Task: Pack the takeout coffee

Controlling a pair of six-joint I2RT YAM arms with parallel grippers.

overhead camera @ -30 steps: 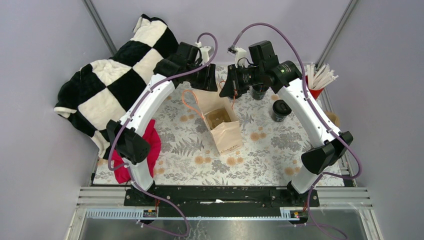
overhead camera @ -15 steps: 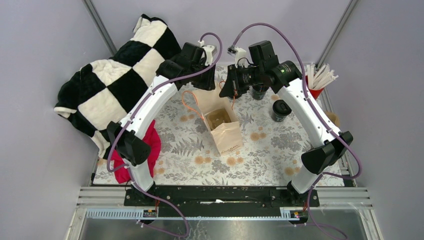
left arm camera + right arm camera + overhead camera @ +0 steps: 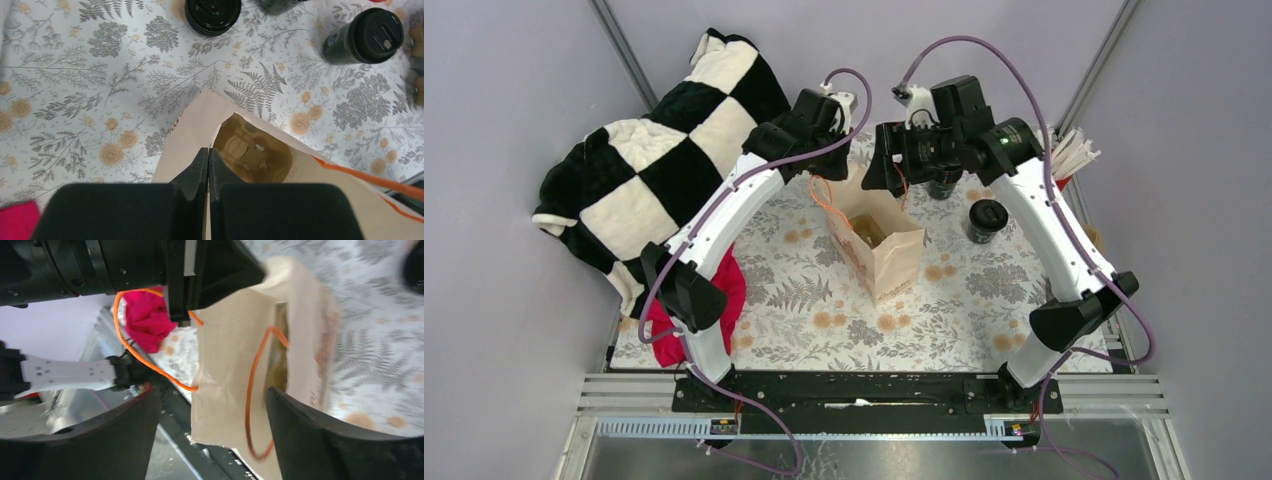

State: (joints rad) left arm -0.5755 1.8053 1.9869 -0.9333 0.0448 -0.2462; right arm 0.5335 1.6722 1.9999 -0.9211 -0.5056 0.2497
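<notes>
The takeout coffee (image 3: 987, 220), a small black cup with a black lid, stands on the floral cloth right of the brown paper bag (image 3: 892, 255); the left wrist view shows it (image 3: 367, 35) at the top right. My left gripper (image 3: 208, 151) is shut on the bag's rim (image 3: 187, 135), above the open mouth with a cardboard cup carrier (image 3: 252, 152) inside. My right gripper (image 3: 215, 440) hangs open at the bag's (image 3: 235, 355) far side, and an orange handle (image 3: 250, 405) loops between its fingers. In the top view, left gripper (image 3: 832, 170) and right gripper (image 3: 890, 172) flank the bag's top.
A squat stack of black lids (image 3: 212, 15) and a stack of black cups (image 3: 944, 185) sit behind the bag. A red cup of straws (image 3: 1062, 165) stands at the back right. A checkered blanket (image 3: 654, 160) and a red cloth (image 3: 727, 285) lie on the left.
My left gripper has shut on the bag's rim. My right gripper has opened and let go of the bag. The bag's top has shifted right and the bag now stands more upright.
</notes>
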